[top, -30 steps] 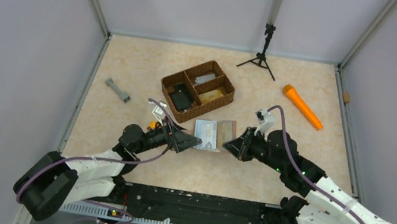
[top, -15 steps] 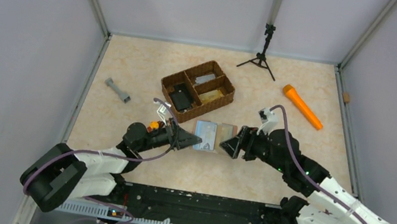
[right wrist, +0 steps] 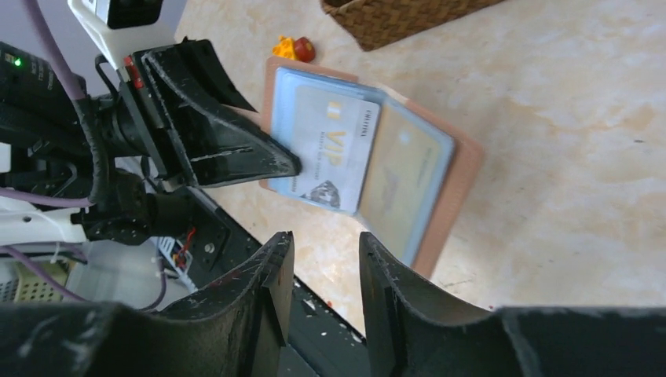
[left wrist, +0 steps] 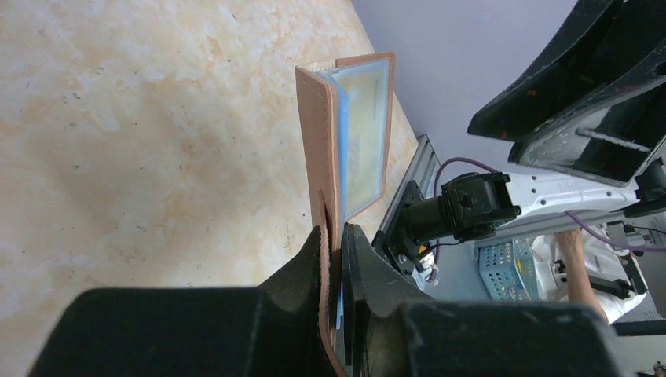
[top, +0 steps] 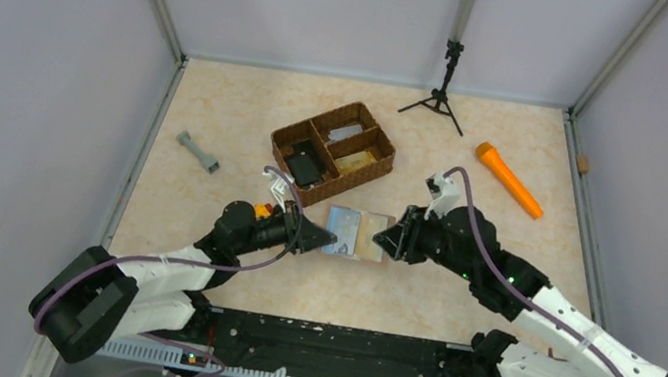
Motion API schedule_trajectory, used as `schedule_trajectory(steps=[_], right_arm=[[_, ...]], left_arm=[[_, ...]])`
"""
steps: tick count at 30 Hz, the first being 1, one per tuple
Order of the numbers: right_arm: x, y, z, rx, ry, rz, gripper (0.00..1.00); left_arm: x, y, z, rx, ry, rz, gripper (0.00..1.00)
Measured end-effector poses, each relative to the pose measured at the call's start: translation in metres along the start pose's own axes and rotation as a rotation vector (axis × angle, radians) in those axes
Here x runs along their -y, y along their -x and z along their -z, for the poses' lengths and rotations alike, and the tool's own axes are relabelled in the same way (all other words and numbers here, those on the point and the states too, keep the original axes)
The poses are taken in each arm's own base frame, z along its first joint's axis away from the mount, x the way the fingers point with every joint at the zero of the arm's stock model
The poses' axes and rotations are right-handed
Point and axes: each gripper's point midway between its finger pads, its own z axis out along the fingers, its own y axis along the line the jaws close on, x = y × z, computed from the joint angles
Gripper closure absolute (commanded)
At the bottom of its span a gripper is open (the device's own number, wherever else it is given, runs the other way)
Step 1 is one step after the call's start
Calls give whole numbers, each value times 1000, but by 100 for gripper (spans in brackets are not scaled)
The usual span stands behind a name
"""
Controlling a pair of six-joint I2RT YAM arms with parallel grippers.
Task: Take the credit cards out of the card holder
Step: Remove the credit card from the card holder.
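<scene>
The card holder (top: 358,235) is open, tan outside and pale blue inside, near the middle of the table. A white VIP credit card (right wrist: 334,145) sits in its left pocket. A tan card (right wrist: 400,184) shows behind the clear right pocket. My left gripper (top: 327,239) is shut on the holder's left edge, and the left wrist view shows the leather flap (left wrist: 345,133) pinched between the fingers (left wrist: 355,251). My right gripper (top: 385,240) is open beside the holder's right flap. In the right wrist view nothing lies between the right gripper (right wrist: 323,239) fingers.
A brown woven three-compartment basket (top: 332,152) stands just behind the holder. A small orange toy (top: 261,209) lies by the left wrist. An orange torch (top: 509,179) is at the right, a grey dumbbell-shaped piece (top: 198,152) at the left, and a small black tripod (top: 442,89) at the back.
My left gripper has shut on the holder's left edge. My right gripper has let go of the right flap, opened wide, then narrowed partway and edged towards the holder.
</scene>
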Motion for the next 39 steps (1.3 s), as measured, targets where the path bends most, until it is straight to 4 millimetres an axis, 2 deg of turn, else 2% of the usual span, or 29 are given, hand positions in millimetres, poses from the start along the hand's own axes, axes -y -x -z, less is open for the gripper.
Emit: schedule_trajectory(steps=[3, 6, 10, 13, 17, 21, 26, 33, 37, 39], right_arm=[[-10, -7, -15, -45, 53, -6, 65], [-12, -18, -29, -80, 80, -17, 65], [-8, -27, -35, -84, 85, -38, 64], [-7, -31, -39, -74, 96, -56, 56], [-6, -36, -42, -64, 138, -106, 55], [-8, -31, -39, -33, 191, -158, 55], [-20, -14, -28, 38, 289, -204, 55], [-38, -3, -21, 55, 383, -239, 55], [-43, -1, -18, 54, 408, -253, 47], [-44, -2, -18, 50, 414, -255, 46]], left_arm=[[0, 1, -1, -4, 2, 3, 100], [3, 3, -3, 0, -9, 13, 100], [11, 6, -4, 11, -39, 37, 100], [22, 11, -4, 24, -82, 52, 100], [34, 15, -2, 29, -129, 72, 100], [40, 15, -1, 23, -153, 96, 100], [54, 18, 2, 24, -201, 115, 100], [72, 23, 7, 26, -275, 133, 100], [80, 25, 9, 26, -312, 138, 100], [81, 24, 9, 24, -317, 142, 100]])
